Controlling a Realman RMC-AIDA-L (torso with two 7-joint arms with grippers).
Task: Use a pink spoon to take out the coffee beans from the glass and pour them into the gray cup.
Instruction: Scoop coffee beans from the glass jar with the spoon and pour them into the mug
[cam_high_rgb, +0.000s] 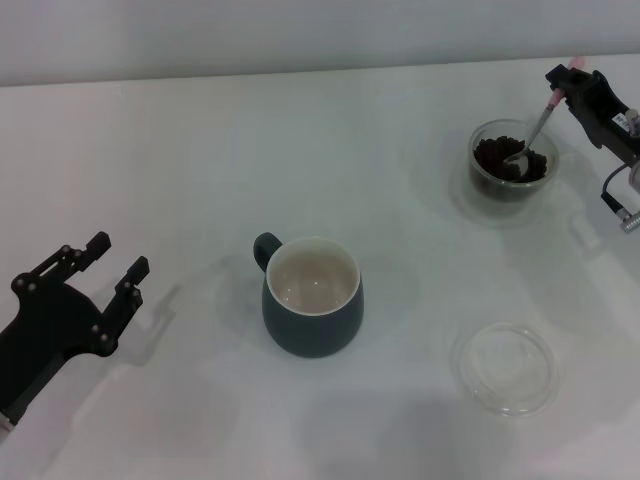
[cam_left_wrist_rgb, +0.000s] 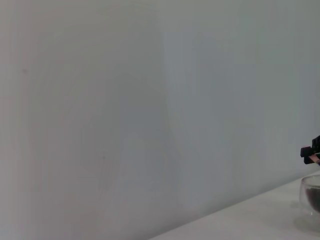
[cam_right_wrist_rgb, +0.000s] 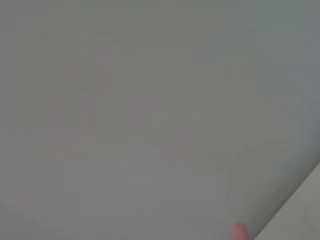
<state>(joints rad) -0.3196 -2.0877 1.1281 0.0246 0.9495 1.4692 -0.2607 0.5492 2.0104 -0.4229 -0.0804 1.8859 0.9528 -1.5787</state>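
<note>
Spoon (cam_high_rgb: 537, 128) gripped in right jaws (cam_high_rgb: 566, 88), bowl dipped among beans (cam_high_rgb: 510, 160) in glass (cam_high_rgb: 513, 185) at far right of bench (cam_high_rgb: 200, 160). Cup (cam_high_rgb: 311, 296) at centre, empty; no scoop delivered yet. Left jaws (cam_high_rgb: 118, 260) open, idle, near left.

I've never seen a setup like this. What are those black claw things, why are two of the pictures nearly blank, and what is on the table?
The black claws are the grippers of a two-armed robot. The wide picture comes from a camera on its head, looking down at a white table. The other two come from cameras on its wrists, which mostly face a plain wall.

The left gripper rests open and idle over the table. The right gripper holds the pink spoon, its bowl dipped into the coffee beans inside the glass.

Nearer the middle stands the gray cup, empty. A flat clear dish lies to its right.
</note>
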